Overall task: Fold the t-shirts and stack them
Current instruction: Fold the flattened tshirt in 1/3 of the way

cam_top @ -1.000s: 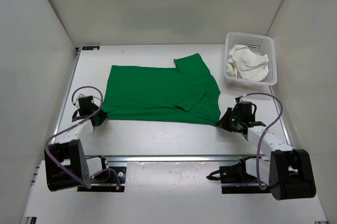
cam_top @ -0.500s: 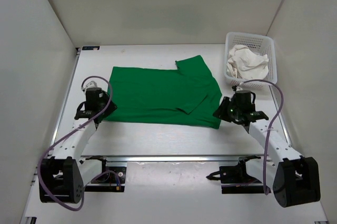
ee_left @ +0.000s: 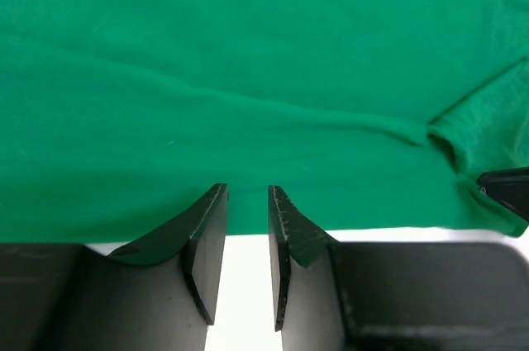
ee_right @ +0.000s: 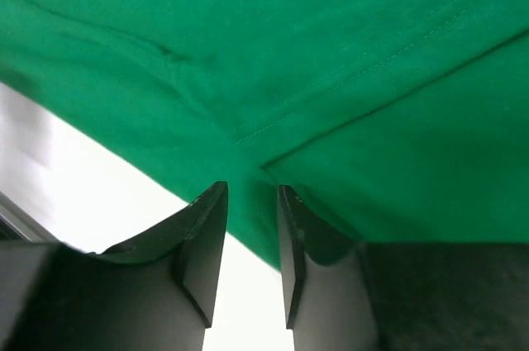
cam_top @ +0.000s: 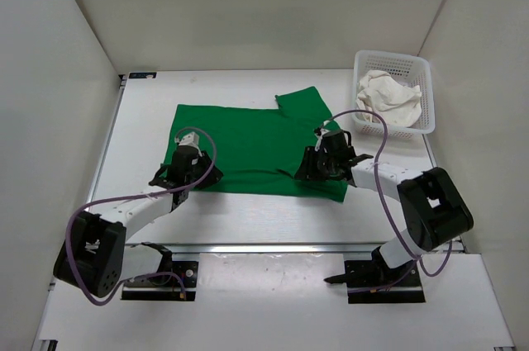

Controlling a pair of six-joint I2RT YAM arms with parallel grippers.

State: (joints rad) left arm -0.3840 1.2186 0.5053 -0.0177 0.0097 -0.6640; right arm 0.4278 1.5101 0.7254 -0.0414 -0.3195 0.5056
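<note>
the left gripper and right gripper are hovering at the near hem of the green shirt, jaws slightly parted and pinching nothing, seemingly starting a fold and next needing to nip it.

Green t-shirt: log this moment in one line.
green t-shirt: spread out | left gripper: narrowly open at near hem | right gripper: narrowly open at near-right hem | off-white t-shirt: bunched in basket
</note>
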